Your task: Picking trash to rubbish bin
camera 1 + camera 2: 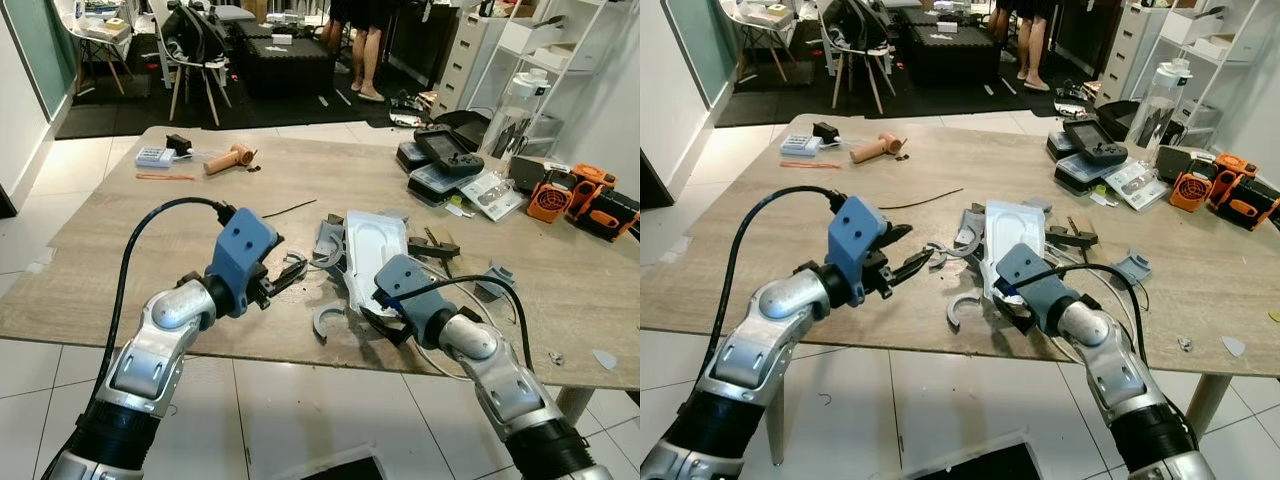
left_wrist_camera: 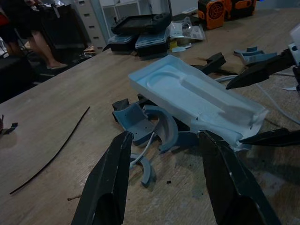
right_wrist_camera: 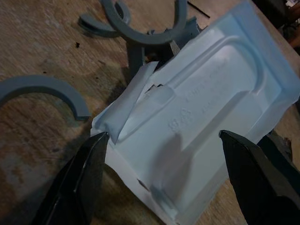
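A white moulded plastic tray [image 1: 372, 248] lies on the wooden table [image 1: 120, 270] among several grey curved plastic pieces [image 1: 328, 238]. One loose grey arc [image 1: 325, 320] sits near the front edge. My right gripper [image 1: 385, 318] is open, and its fingers [image 3: 79, 183] straddle the near, torn end of the white tray [image 3: 201, 112]. My left gripper [image 1: 288, 276] hovers open just left of the pile, pointing at the grey pieces [image 2: 150, 124] and the white tray [image 2: 197, 96], with nothing between its fingers [image 2: 108, 187].
A thin black strip [image 1: 290, 208] lies behind the pile. Further back are a pink handheld tool [image 1: 230, 158], black cases with a controller [image 1: 445, 150] and orange tools [image 1: 585, 195]. A person's legs [image 1: 365, 50] and a chair [image 1: 195, 50] stand beyond the table.
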You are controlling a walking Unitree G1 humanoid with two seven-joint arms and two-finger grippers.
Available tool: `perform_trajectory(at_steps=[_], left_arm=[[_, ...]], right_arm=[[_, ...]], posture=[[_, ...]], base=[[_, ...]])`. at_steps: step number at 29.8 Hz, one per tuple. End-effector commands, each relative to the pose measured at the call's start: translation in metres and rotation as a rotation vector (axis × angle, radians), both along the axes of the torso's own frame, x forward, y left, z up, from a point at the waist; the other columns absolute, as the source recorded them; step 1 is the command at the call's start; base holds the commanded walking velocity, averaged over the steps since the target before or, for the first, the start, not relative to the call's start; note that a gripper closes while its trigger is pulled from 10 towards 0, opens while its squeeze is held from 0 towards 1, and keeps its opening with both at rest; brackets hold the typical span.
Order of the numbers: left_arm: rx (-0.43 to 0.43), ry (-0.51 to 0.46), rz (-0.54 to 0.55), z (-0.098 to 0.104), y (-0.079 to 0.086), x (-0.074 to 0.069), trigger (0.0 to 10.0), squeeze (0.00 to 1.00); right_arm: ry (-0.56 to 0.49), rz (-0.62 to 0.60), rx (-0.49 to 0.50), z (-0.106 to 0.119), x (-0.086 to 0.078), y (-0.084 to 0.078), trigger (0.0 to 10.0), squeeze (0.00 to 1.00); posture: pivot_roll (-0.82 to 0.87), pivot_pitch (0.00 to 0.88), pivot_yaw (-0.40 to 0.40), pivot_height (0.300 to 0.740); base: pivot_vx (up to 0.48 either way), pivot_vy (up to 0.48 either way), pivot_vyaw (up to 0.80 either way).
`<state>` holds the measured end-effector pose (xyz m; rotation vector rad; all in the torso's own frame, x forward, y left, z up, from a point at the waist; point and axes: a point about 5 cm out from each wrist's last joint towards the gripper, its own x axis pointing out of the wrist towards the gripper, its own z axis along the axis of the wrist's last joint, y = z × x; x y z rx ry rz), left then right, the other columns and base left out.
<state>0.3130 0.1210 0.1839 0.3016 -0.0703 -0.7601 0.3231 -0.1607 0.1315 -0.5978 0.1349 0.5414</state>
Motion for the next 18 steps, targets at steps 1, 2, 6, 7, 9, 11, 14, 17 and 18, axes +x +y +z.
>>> perform_trajectory(at_steps=[1, 2, 6, 7, 9, 11, 14, 17, 18], left_arm=[[0.018, 0.013, -0.026, -0.001, 0.0, -0.002, 10.0, 0.0], [0.018, 0.019, -0.052, -0.002, -0.003, -0.004, 10.0, 0.0], [0.018, 0.029, -0.103, -0.002, -0.007, -0.009, 10.0, 0.0], [0.017, 0.027, -0.1, -0.001, -0.006, -0.008, 10.0, 0.0], [0.016, 0.025, -0.096, 0.0, -0.005, -0.008, 10.0, 0.0], [0.014, 0.022, -0.09, 0.001, -0.003, -0.007, 10.0, 0.0], [0.012, 0.017, -0.081, 0.001, -0.003, -0.006, 10.0, 0.0], [0.01, 0.013, -0.074, 0.002, -0.002, -0.006, 10.0, 0.0], [0.011, 0.014, -0.077, 0.002, -0.002, -0.006, 10.0, 0.0]], right_arm=[[0.025, -0.015, 0.005, -0.005, 0.001, -0.004, 10.0, 0.0], [0.047, -0.027, 0.017, -0.008, 0.002, -0.007, 10.0, 0.0], [0.06, -0.017, 0.024, -0.008, 0.003, -0.009, 10.0, 0.0], [0.054, -0.013, 0.035, -0.004, 0.003, -0.008, 10.0, 0.0], [0.047, 0.005, 0.061, 0.001, 0.003, -0.005, 10.0, 0.0], [0.027, 0.027, 0.106, 0.012, 0.002, 0.001, 10.0, 0.0], [0.008, 0.033, 0.118, 0.019, 0.003, 0.003, 10.0, 0.0], [-0.009, 0.043, 0.122, 0.025, 0.004, 0.005, 10.0, 0.0], [-0.01, 0.045, 0.122, 0.026, 0.004, 0.006, 10.0, 0.0]], posture=[[-0.06, 0.034, -0.014, 0.74], [-0.06, 0.036, -0.014, 0.74], [-0.06, 0.036, -0.017, 0.74], [-0.06, 0.036, -0.017, 0.74], [-0.06, 0.039, -0.019, 0.74], [-0.06, 0.039, -0.019, 0.74], [-0.06, 0.04, -0.018, 0.74], [-0.06, 0.042, -0.016, 0.74], [-0.06, 0.042, -0.016, 0.74]], base=[[0.0, 0.0, 0.0], [0.0, 0.0, 0.0], [0.0, 0.0, 0.0], [0.0, 0.0, 0.0], [0.0, 0.0, 0.0], [0.0, 0.0, 0.0], [0.0, 0.0, 0.0], [0.0, 0.0, 0.0], [0.0, 0.0, 0.0]])
